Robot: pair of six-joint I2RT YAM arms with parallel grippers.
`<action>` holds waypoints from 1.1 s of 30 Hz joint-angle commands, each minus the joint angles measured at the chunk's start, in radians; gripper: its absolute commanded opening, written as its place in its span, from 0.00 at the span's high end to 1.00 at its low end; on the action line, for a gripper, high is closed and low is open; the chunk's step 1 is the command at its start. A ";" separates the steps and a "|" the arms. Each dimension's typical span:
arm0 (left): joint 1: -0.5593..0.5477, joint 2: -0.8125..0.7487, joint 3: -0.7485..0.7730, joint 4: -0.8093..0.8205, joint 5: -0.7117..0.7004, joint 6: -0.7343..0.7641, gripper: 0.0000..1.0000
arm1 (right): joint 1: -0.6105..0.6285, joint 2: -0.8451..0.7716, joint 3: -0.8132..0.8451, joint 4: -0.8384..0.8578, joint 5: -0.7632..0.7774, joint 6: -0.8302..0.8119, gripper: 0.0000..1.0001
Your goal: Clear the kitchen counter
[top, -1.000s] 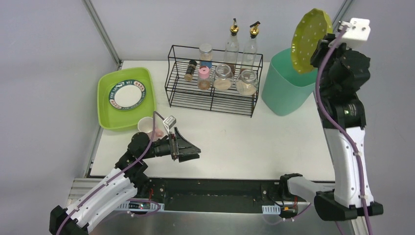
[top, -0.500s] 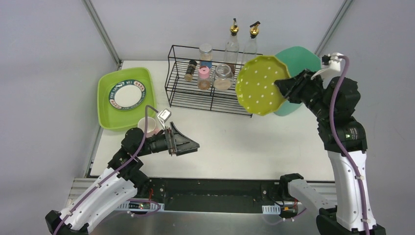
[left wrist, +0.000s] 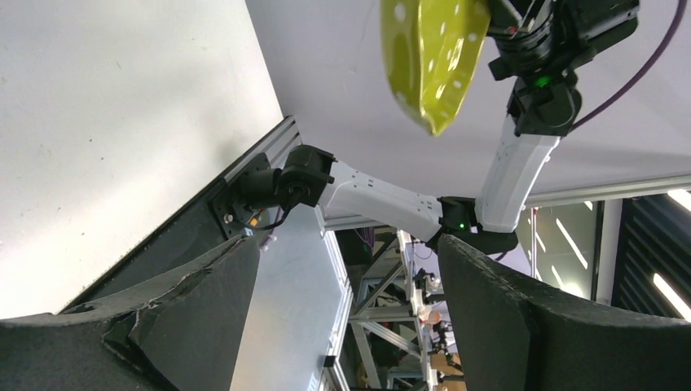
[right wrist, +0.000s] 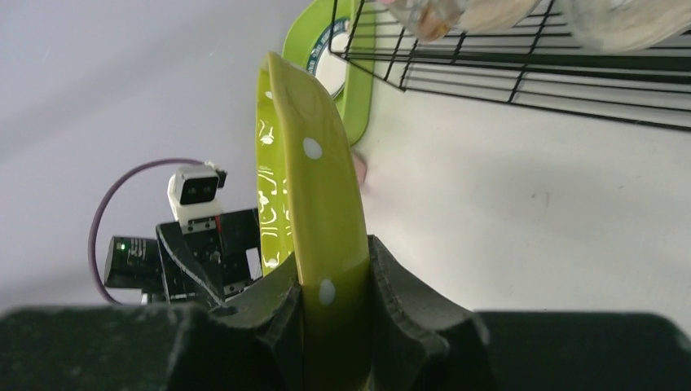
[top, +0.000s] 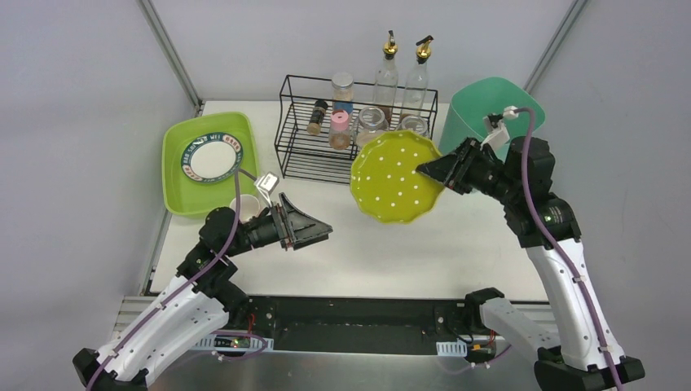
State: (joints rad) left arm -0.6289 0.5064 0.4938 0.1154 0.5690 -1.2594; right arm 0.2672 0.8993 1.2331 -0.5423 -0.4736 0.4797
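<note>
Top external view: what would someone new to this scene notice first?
The lime-green polka-dot plate stands out first. It is held tilted in mid-air above the middle of the kitchen counter, pinched at its rim by the right end effector. Next comes the left end effector, open and empty at the front left, then the black wire rack at the back.

The two dark fingers of the left tool stand wide apart at the bottom, with nothing between them. Beyond them, upper left, lies the white table with its black and metal front rail. At the top hangs a lime-green plate with white dots, tilted and above the table. The right tool grips its edge. The white right arm shows a small green light, and a purple cable runs beside it.
</note>
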 commanded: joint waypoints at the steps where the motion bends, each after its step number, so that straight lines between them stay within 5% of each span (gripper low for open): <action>1: -0.002 0.019 0.065 0.031 -0.024 0.012 0.18 | 0.076 -0.036 -0.037 0.248 -0.046 0.117 1.00; 18: -0.002 0.072 0.092 -0.006 -0.045 0.000 0.30 | 0.389 0.091 -0.077 0.424 0.130 0.143 1.00; 33: -0.002 0.058 0.089 -0.014 -0.052 0.003 0.85 | 0.484 0.105 -0.118 0.452 0.203 0.185 1.00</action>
State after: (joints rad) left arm -0.6273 0.5755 0.5529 0.0540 0.5182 -1.2751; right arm 0.7208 1.0313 1.1114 -0.2581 -0.2806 0.5835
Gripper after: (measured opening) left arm 0.242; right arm 0.277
